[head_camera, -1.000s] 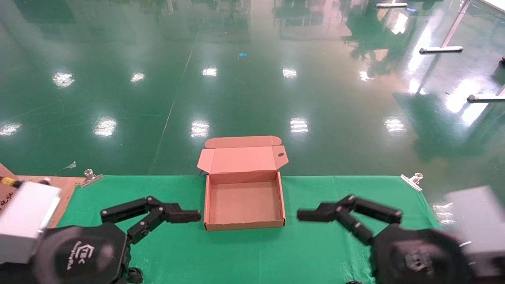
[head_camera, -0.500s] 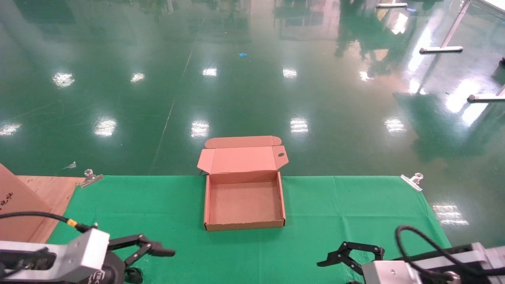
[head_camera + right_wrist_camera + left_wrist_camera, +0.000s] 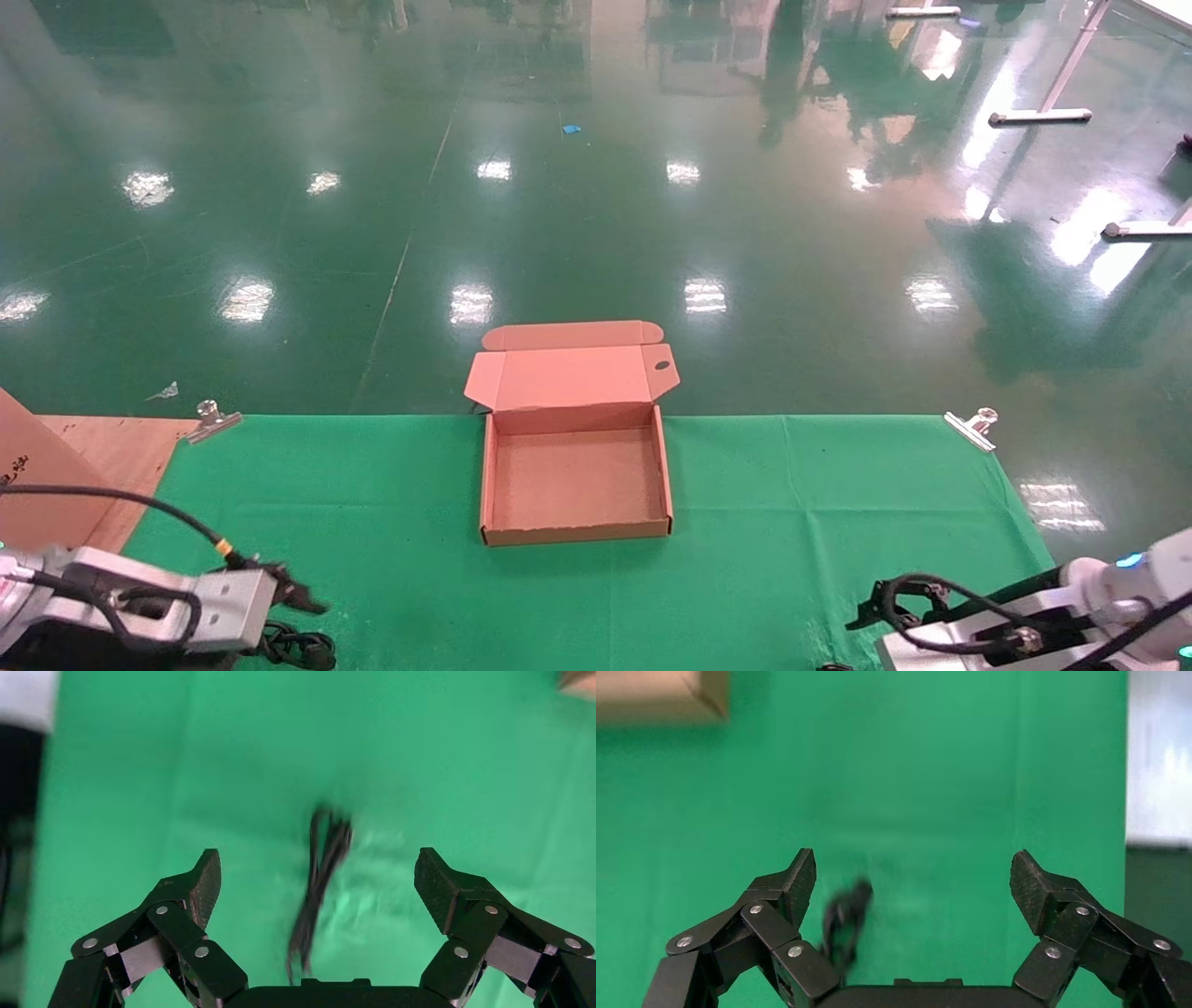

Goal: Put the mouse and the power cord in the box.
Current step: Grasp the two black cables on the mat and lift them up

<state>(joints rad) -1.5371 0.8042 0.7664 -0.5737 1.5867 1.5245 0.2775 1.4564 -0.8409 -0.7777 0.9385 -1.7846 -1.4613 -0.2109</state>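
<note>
Two grippers, both spread wide with nothing between the pads. Left gripper hangs over the near left corner of the green cloth, right gripper over the near right corner.

Box sits mid-table at the far edge, lid open, nothing visible inside.

Under the left gripper: a blurred dark lump with thin loops, probably the mouse and its cable, can't confirm. Under the right: a bundle of black cable strands, likely the power cord, no plugs visible.

Handling, my read:
- cord: floppy, moderately heavy, will sag and unspool; pinch across the whole bundle mid-length.
- mouse: light, hard, slick shell; grip the body sides, not the cable, which will trail.
</note>
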